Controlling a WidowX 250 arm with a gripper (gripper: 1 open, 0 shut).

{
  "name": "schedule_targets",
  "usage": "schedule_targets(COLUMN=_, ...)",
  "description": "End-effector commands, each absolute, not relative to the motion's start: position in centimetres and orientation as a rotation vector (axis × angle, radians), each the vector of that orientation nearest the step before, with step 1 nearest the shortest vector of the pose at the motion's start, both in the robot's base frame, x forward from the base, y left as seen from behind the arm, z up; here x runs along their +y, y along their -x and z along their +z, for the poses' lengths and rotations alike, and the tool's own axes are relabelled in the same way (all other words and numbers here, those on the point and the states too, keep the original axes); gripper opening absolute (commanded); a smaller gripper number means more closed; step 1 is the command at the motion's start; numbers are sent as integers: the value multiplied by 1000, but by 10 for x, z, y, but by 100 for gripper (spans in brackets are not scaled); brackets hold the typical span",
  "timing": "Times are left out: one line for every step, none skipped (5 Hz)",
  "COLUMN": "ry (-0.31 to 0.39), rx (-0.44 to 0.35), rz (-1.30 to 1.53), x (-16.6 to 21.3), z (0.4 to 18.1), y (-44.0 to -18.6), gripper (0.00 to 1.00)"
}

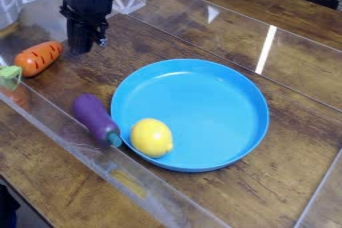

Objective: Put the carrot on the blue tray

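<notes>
The carrot (38, 58) lies near the worktop's left edge, not yet picked up; the gripper (84, 46), jaws together and empty, hangs just beside it; next it should open, grasp, then carry to the tray (247, 92).

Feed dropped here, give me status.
Gripper shut, empty, beside stubby orange toy carrot. Carrot on table, off round blue plastic tray. Yellow lemon on tray.

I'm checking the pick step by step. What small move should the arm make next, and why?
Probably open the fingers and shift the gripper back over the carrot. The fingers are shut on nothing, just beside the carrot, which lies on the wooden table well apart from the blue tray. Without a grip, nothing can be carried there.
</notes>
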State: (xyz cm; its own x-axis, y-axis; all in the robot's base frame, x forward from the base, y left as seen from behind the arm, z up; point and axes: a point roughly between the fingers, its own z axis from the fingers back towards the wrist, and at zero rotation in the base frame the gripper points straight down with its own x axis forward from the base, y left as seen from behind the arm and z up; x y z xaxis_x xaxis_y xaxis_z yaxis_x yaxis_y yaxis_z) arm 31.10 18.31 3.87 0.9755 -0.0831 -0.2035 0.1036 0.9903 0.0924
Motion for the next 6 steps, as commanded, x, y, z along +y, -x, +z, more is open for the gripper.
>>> schedule_targets(ry=-145, rx=124, rz=-69, x=190, z=76, y=-315, gripper=0)
schedule_targets(ry=-147, rx=121, rz=-41, x=190, z=73, y=-316, gripper=0)
schedule_targets(ry=-150, rx=118, rz=-14, x=190, z=70, y=-317, gripper=0)
schedule_targets(ry=-158, rx=107, rz=-54, x=188, z=69, y=-314, gripper=0)
schedule_targets(ry=-151, rx=111, rz=-59, x=192, z=60, y=-318, gripper=100)
schedule_targets(ry=-144, rx=116, rz=-66, x=196, z=51, y=-321, gripper=100)
